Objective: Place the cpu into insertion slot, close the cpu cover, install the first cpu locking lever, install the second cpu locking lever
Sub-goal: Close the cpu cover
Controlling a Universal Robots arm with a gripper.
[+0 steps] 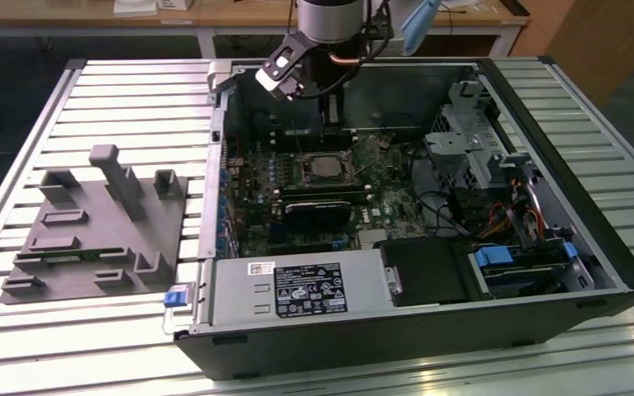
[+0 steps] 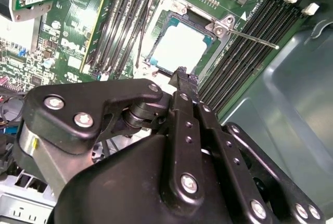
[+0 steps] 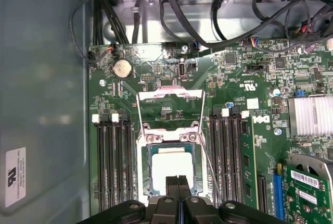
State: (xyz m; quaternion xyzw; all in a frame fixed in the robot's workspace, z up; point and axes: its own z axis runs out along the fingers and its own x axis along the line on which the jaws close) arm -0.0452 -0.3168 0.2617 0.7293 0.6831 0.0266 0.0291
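The gripper [image 3: 178,181] has its two black fingers [image 3: 172,188] pressed together with nothing between them. Just ahead of the tips, the chip [image 3: 170,168] lies flat in the socket [image 3: 150,166] on the green board [image 3: 156,57]; whether the tips touch it cannot be told. Past the chip, on the far side from the fingertips, the cover [image 3: 170,94] stands swung open, and in the second wrist view a thin lever [image 2: 255,38] juts out sideways from the socket corner across the long black slots [image 2: 276,13].
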